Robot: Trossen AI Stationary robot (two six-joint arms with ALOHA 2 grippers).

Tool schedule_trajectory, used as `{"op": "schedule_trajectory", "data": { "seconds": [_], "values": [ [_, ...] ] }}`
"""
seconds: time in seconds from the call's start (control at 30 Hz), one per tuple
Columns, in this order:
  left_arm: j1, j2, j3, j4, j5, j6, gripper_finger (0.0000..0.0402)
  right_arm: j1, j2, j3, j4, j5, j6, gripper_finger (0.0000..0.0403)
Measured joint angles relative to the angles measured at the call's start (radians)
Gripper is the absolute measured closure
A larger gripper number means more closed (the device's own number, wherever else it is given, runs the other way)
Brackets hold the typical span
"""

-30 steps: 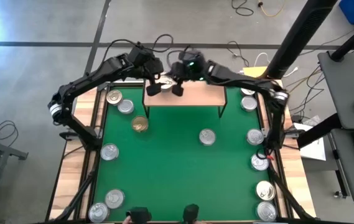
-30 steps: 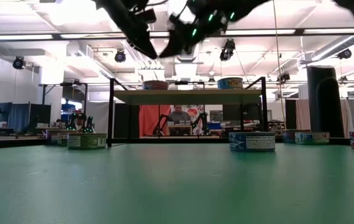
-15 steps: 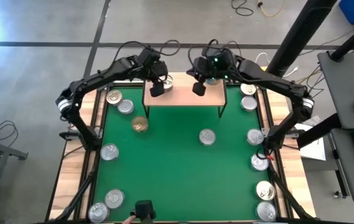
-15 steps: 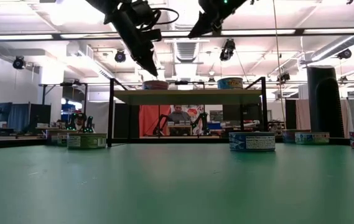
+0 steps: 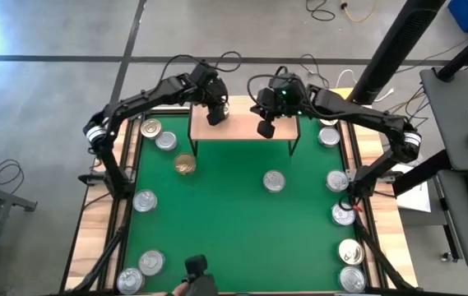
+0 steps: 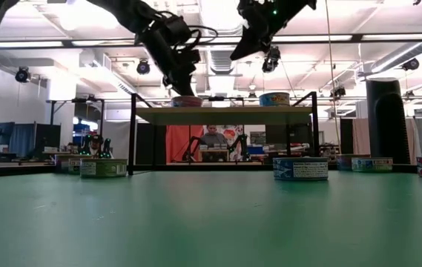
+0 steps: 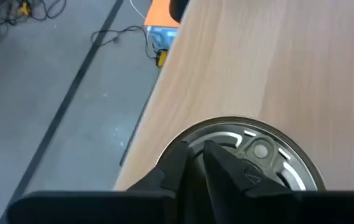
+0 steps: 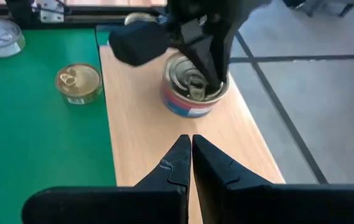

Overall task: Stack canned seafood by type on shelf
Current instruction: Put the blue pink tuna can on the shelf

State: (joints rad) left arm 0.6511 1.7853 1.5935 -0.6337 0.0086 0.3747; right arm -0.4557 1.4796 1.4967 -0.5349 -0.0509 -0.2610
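High view: left pincer (image 5: pixel 215 117) sits over the left end of the shelf (image 5: pixel 242 130), at the far edge of the desk (image 5: pixel 225 230). Right pincer (image 5: pixel 265 128) hangs over the shelf's middle-right. Loose tins are scattered on the desk, e.g. a gold tin (image 5: pixel 185 164) near the shelf's left leg and a silver tin (image 5: pixel 274 181) mid-desk, with more down both sides.

Low view: two tins stand on the shelf, a red-blue tin (image 6: pixel 187 101) at the left under the left pincer and a second tin (image 6: pixel 274 99) at the right, well apart. The right pincer is raised clear of both.

Left wrist view: the left pincer's fingers are clenched together, tips down on the red-blue tin's lid by the ring pull, not around the tin's sides. Cannot tell whether it nips the ring.

Right wrist view: right pincer clenched, grasping nothing, above bare shelf board near that tin.

Step, as a judgement: the red-blue tin looks placed, and the left pincer is seating or nudging it. Next move likely calls for lifting straight off without tipping it, then fetching a matching tin from the desk.
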Motion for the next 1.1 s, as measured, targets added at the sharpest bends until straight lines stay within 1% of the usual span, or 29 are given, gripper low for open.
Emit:
{"op": "schedule_trajectory", "data": {
  "seconds": [0.17,0.33,0.53,0.8,0.93,1.1],
  "values": [
    [0.040,0.003,-0.001,0.009,-0.003,-0.032,0.0368,0.000,0.002,-0.008,0.002,0.001,-0.001,0.0394],
    [0.107,-0.003,0.001,0.006,-0.090,-0.066,0.0368,0.000,0.002,-0.022,0.001,0.001,-0.001,0.0394],
    [0.175,-0.003,0.001,-0.006,-0.087,-0.109,0.0368,0.000,0.002,-0.048,0.000,0.000,-0.001,0.0394],
    [0.170,-0.007,0.003,-0.036,-0.068,-0.110,0.0368,0.000,0.002,-0.051,0.001,0.000,-0.001,0.0394],
    [0.156,-0.013,0.005,-0.087,-0.021,-0.109,0.0368,0.000,0.002,-0.051,0.001,0.000,0.000,0.0394],
    [0.142,-0.026,0.004,-0.113,-0.017,-0.107,0.0368,0.000,0.002,-0.051,0.000,0.000,0.007,0.0394]
  ]
}}
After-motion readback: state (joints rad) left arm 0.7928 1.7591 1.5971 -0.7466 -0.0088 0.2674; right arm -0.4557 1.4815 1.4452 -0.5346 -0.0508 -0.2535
